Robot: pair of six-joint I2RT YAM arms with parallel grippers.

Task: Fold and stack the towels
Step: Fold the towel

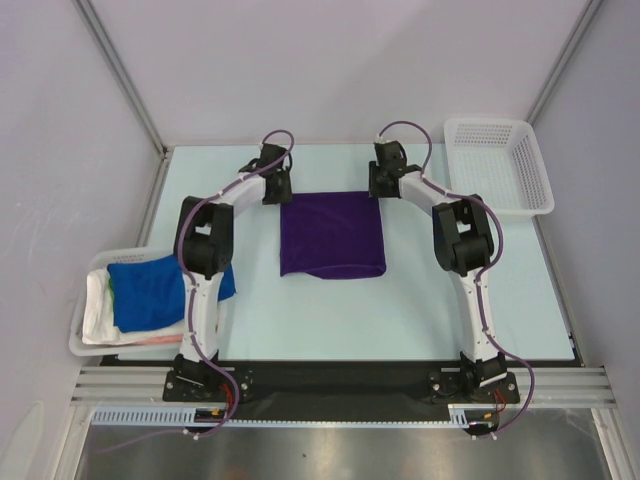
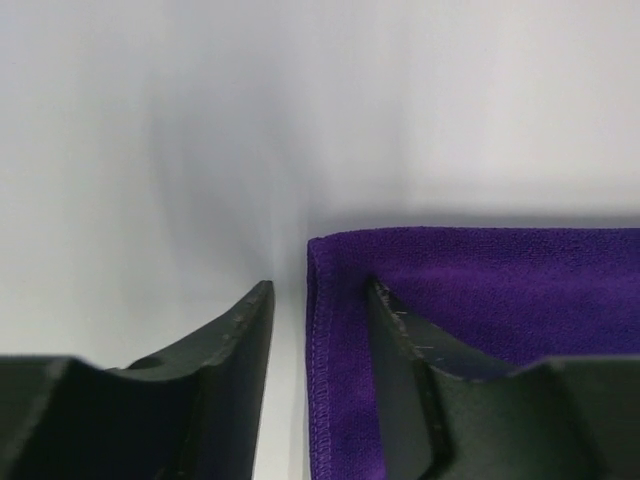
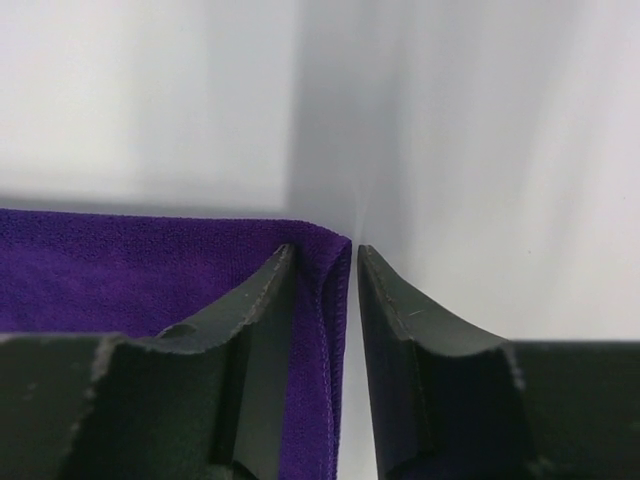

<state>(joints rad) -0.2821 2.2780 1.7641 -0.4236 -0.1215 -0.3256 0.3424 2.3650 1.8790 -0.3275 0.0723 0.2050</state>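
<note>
A purple towel (image 1: 332, 235) lies folded flat on the pale table, its near edge slightly curled. My left gripper (image 1: 275, 190) is at its far left corner. In the left wrist view the left gripper (image 2: 320, 284) is open astride the stitched edge of the purple towel (image 2: 480, 290): one finger rests on the cloth, the other on bare table, with a gap to the hem. My right gripper (image 1: 380, 185) is at the far right corner. In the right wrist view the right gripper (image 3: 325, 248) stands open astride the corner of the purple towel (image 3: 120, 270), a thin gap beside the outer finger.
A white mesh basket (image 1: 80, 335) at the left edge holds a blue towel (image 1: 150, 288), a white towel (image 1: 98, 300) and a pinkish one (image 1: 150, 341). Another white mesh basket (image 1: 498, 165) stands at the back right. Grey walls close in the table.
</note>
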